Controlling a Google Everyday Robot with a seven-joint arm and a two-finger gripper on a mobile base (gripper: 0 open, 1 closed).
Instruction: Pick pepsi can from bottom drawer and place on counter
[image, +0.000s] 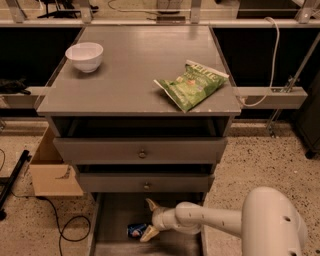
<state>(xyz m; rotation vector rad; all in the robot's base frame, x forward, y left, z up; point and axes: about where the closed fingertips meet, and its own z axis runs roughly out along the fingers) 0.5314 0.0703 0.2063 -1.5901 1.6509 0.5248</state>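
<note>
The pepsi can (135, 230) lies in the bottom drawer (117, 212), just beside the lower finger of the tool (149, 219), which stands wide open. The can looks light, stiff and slippery, so take it across its round middle.

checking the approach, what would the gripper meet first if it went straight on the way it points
Likely the pepsi can, lying just ahead of the open gripper in the bottom drawer, nearer its lower finger; depth is unclear.
</note>
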